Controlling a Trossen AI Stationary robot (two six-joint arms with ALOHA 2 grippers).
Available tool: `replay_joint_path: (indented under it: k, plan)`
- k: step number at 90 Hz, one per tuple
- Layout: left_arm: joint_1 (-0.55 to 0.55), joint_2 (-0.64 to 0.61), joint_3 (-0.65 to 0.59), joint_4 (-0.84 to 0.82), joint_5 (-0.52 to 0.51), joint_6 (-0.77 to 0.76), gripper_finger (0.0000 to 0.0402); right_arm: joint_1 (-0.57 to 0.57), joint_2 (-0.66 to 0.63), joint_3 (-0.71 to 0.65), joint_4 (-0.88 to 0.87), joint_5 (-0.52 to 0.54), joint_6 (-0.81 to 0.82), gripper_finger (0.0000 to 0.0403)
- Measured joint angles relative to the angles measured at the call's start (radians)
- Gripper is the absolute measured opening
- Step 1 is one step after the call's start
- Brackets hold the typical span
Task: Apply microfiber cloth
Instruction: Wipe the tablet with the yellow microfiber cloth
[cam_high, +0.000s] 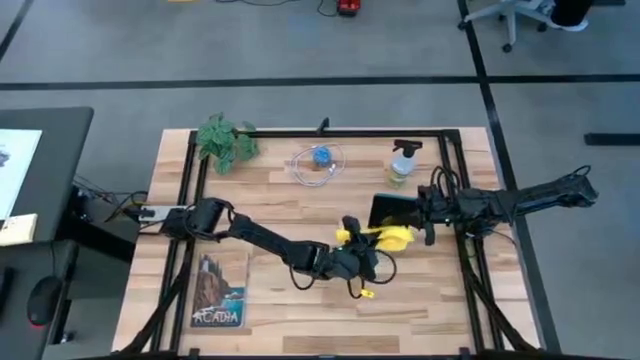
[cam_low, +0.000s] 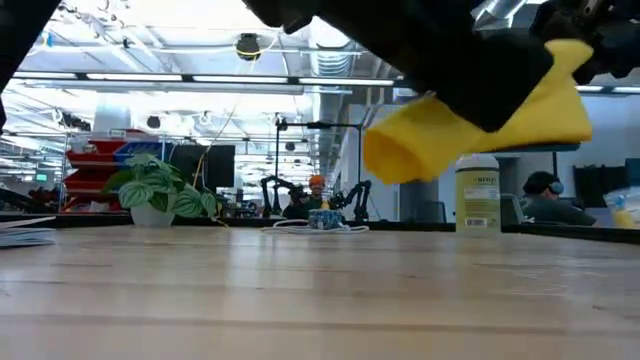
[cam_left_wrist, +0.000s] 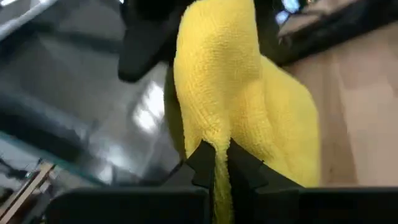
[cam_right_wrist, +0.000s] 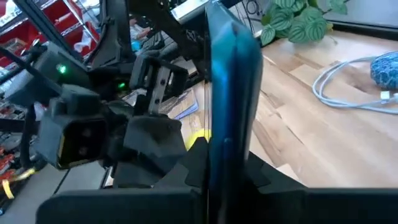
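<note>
The bright yellow microfiber cloth (cam_high: 388, 237) hangs clear of the table in the middle right, bunched, with my left gripper (cam_high: 362, 258) shut on it. Beside it is the dark tablet (cam_high: 394, 209), also off the table, held by my right gripper (cam_high: 424, 212), which reaches in from the right. In the left wrist view the cloth (cam_left_wrist: 236, 93) lies against the tablet's shiny face (cam_left_wrist: 87, 106). The low view shows the cloth (cam_low: 470, 125) well above the tabletop. My left gripper pinches a bunched fold of the cloth (cam_left_wrist: 217, 163) between its two fingers. The rest of the cloth spreads beyond the fingertips against the tablet, lifted clear of the table. My right gripper pinches the tablet's edge (cam_right_wrist: 219, 146) between its two fingers, coming level from the table's right. The tablet stands on edge in the hold, clear of the table.
A potted plant (cam_high: 226, 140) stands at the far left. A blue object with a coiled white cable (cam_high: 320, 158) and a spray bottle (cam_high: 402, 165) stand along the far side. A book (cam_high: 220, 290) lies near left. A small yellow tag hangs on my left arm's cable.
</note>
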Motion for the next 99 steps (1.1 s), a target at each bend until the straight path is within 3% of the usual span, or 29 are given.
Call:
replay_joint_path:
  k: [13, 20, 34, 50, 58, 67, 83, 99]
  plan:
    - [0.01, 0.001, 0.0, 0.163, -0.203, 0.122, 0.0, -0.001, 0.033, 0.001, 0.01, 0.0, 0.004, 0.0017]
    - [0.022, -0.005, 0.0, 0.259, -0.24, 0.187, 0.0, -0.001, 0.052, 0.001, 0.012, -0.006, 0.012, 0.0017]
    - [0.025, -0.007, 0.0, 0.234, -0.208, 0.17, 0.0, -0.001, 0.059, 0.001, 0.005, -0.026, 0.012, 0.0017]
    - [0.004, -0.012, 0.003, -0.055, -0.046, -0.148, 0.0, 0.001, 0.032, -0.003, -0.014, -0.052, -0.009, 0.0017]
    - [-0.006, -0.004, 0.002, -0.114, -0.021, -0.226, 0.0, 0.001, 0.026, -0.003, -0.001, -0.05, -0.014, 0.0017]
    - [-0.009, -0.001, -0.001, -0.068, -0.055, -0.188, 0.0, 0.001, 0.027, -0.002, -0.001, -0.042, -0.012, 0.0017]
    - [0.0, -0.02, -0.002, 0.134, -0.231, 0.019, 0.0, 0.006, 0.042, 0.005, 0.002, -0.032, 0.016, 0.0017]
    - [0.013, -0.039, 0.0, 0.131, -0.131, 0.02, 0.0, 0.008, 0.022, 0.006, 0.002, -0.05, 0.0, 0.0017]
